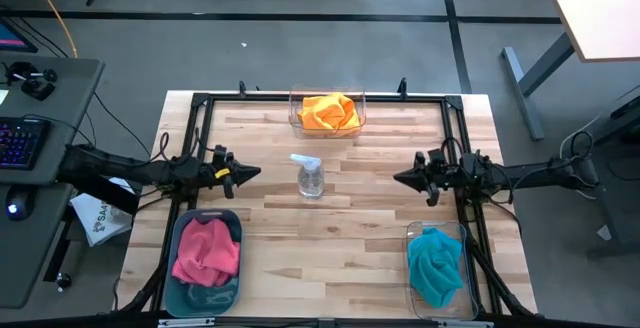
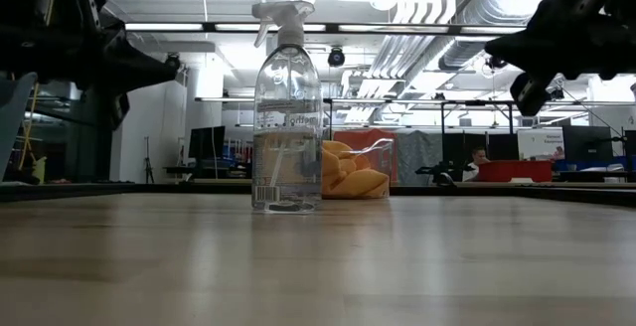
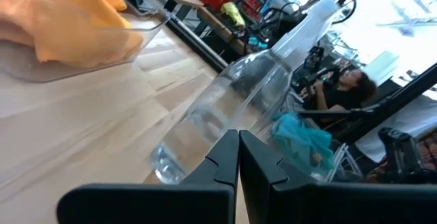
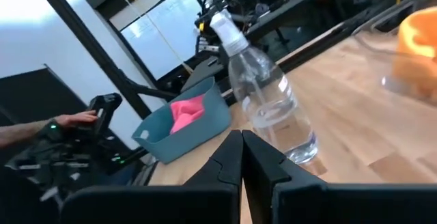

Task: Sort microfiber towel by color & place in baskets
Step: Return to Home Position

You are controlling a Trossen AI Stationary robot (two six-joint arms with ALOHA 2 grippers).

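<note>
An orange towel (image 1: 329,112) lies in a clear basket (image 1: 296,118) at the table's far edge. A pink towel (image 1: 206,252) fills the teal basket (image 1: 181,230) at the near left. A teal towel (image 1: 436,265) sits in a clear basket (image 1: 412,233) at the near right. My left gripper (image 1: 254,173) hovers shut above the table's left side, pointing right. My right gripper (image 1: 397,178) hovers shut on the right side, pointing left. Both touch nothing.
A clear spray bottle (image 1: 310,176) stands upright at the table's middle, between the two grippers. Bare wood lies around it. A black frame (image 1: 452,108) runs along the table's edges. A keyboard (image 1: 20,140) sits on a desk to the left.
</note>
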